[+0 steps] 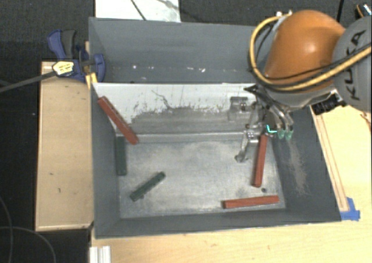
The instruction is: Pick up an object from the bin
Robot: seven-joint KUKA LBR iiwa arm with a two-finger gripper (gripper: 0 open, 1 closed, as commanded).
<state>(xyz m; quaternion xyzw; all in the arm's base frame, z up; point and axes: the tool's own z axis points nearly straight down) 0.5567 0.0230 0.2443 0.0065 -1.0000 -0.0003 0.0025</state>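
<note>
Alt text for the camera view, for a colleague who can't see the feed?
The gripper hangs low at the right of the grey bin, beside the far end of a red-brown stick. A second red-brown stick lies along the near wall; at the left lie a third red-brown stick, a dark green stick and a tilted dark green stick.

We record the bin as plain grey, its floor scuffed with pale scratches. The left stick, right stick and front stick are red-brown. The upright green stick and slanted green stick are dark green. The wrist cover is orange, and the cable is yellow.
</note>
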